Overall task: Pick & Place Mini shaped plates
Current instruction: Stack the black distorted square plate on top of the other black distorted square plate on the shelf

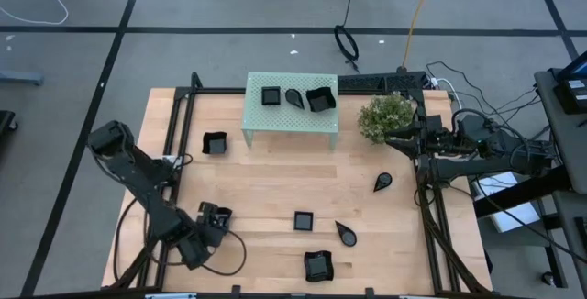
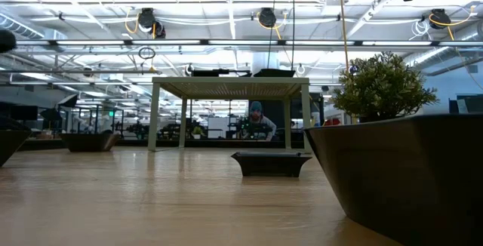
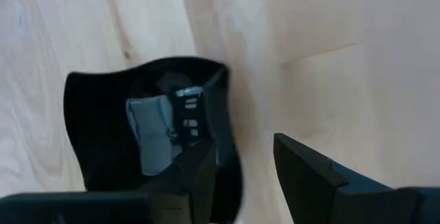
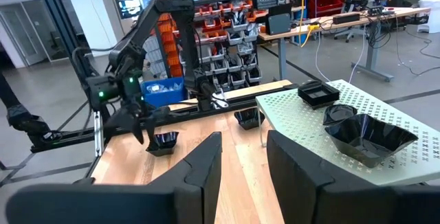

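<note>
1. Moving above the rim of a curved-rim square plate [image 1: 218,216] at the near left of the wooden table [image 1: 275,184], the left gripper [image 1: 213,225] has its fingers part open and not yet around the wall; the plate rests on the wood.
2. Hovering at the right edge of the table, just beside the bushy plant [image 1: 386,116], the right gripper [image 1: 396,138] stands with its fingers [image 4: 199,159] apart and nothing between them.
3. Sitting on the mint-green perforated stand [image 1: 290,120] at the far middle are three black plates: a small square [image 1: 271,96], a teardrop [image 1: 293,97] and a larger curved-rim square [image 1: 320,99].
4. Lying on the table to the left of the stand is another square plate [image 1: 214,142].
5. Resting well apart across the near half are a small square [image 1: 304,219], a teardrop [image 1: 346,234], a curved-rim square [image 1: 317,265] near the front edge, and a teardrop [image 1: 382,182] toward the right.
</note>
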{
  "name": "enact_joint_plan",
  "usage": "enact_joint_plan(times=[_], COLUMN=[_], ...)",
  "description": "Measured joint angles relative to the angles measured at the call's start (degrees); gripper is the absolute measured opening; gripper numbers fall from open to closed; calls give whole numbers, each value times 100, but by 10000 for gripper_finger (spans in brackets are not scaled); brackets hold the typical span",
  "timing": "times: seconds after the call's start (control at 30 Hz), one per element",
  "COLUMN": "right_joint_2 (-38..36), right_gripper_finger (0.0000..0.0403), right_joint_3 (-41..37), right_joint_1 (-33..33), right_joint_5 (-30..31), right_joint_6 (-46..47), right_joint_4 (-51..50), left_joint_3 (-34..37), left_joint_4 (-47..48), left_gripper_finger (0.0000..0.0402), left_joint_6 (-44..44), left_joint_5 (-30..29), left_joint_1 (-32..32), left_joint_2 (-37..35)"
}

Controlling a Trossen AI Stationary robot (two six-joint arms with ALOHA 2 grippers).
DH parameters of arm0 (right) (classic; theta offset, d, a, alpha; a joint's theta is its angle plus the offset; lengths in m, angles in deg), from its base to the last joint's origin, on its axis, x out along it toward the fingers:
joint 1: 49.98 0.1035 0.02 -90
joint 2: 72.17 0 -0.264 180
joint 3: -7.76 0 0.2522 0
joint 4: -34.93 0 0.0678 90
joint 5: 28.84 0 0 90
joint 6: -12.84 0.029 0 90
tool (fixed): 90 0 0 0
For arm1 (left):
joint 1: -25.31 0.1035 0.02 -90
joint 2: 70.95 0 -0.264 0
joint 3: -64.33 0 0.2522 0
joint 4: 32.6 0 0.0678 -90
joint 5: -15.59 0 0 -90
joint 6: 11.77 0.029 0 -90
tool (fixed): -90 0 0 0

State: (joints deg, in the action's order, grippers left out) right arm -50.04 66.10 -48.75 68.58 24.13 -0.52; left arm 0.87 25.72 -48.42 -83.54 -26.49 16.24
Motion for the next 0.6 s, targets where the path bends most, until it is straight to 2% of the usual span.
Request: enact_joint_plan(times=[0.2,0.33,0.4,0.53,0.6], right_joint_2=[0,0,0,0,0], right_gripper_finger=[105,105,105,105,105], right_joint_3=[0,0,0,0,0], right_joint_1=[0,0,0,0,0], right_joint_5=[0,0,0,-1,0], right_joint_6=[0,-2,0,0,0], right_joint_4=[2,0,2,2,2], left_joint_3=[1,-4,-3,-1,-1], left_joint_4=[4,-9,-17,31,42], left_gripper_finger=[152,144,121,32,12], left_joint_6=[-56,-359,-416,-356,-213], left_joint_5=[7,40,89,98,108], left_joint_1=[113,235,288,476,589], left_joint_2=[566,695,681,585,498])
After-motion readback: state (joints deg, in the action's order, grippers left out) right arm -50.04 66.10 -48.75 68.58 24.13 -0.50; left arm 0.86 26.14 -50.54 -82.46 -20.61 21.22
